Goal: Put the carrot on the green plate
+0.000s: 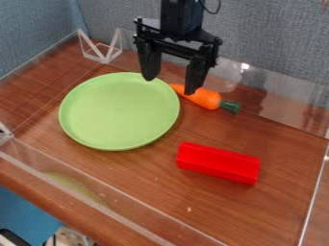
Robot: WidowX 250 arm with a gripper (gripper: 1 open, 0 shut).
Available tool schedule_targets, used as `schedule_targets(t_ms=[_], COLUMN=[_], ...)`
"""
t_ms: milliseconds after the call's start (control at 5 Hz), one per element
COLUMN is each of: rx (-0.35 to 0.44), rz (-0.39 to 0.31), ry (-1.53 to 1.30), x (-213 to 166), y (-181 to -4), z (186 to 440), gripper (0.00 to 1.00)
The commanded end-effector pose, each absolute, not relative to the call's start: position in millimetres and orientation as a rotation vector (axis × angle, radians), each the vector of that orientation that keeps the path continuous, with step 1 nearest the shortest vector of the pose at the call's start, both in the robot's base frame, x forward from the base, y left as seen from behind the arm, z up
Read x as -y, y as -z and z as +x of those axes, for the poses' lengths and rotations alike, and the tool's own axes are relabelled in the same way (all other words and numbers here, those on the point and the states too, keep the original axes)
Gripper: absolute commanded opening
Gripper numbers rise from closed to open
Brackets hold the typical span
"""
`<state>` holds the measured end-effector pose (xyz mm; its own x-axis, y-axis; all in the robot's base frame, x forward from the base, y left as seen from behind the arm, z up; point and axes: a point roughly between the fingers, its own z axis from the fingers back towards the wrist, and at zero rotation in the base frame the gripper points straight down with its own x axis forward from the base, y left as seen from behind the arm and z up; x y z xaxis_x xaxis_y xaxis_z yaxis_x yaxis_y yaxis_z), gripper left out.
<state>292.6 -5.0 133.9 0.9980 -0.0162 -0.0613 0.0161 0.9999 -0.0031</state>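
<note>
A large round light-green plate [115, 113] lies on the wooden table, left of centre. The orange carrot [201, 97] lies just off the plate's right rim, its dark green stub pointing right and its tip toward the plate. My black gripper [175, 70] hangs pointing down over the plate's far right edge and the carrot's tip end. Its two fingers stand wide apart, open, with nothing between them. The right finger partly covers the carrot from this view.
A red rectangular block [218, 161] lies near the front right. A clear plastic stand [98, 46] sits at the back left. Transparent walls [276, 86] ring the table, and a blue cloth backs the scene.
</note>
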Motion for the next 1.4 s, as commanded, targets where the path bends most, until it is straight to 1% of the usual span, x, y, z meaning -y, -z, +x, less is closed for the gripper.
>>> schedule_targets(t_ms=[0, 200, 400, 600, 1000, 1200], rx=[-0.071, -0.065, -0.048, -0.033, -0.012, 0.005], rz=[0.009, 0.030, 0.042, 0.052, 0.077, 0.107], ry=[0.171, 0.389, 0.585, 0.708, 0.825, 0.860], x=[6.5, 11.9, 21.7, 27.3, 21.1, 16.1], y=[-124.4, -113.4, -102.0, -89.1, -63.1, -54.9], z=[301.4, 319.2, 344.2, 366.6, 391.1, 403.7], gripper=[1.00, 1.00, 1.00, 1.00, 1.00, 1.00])
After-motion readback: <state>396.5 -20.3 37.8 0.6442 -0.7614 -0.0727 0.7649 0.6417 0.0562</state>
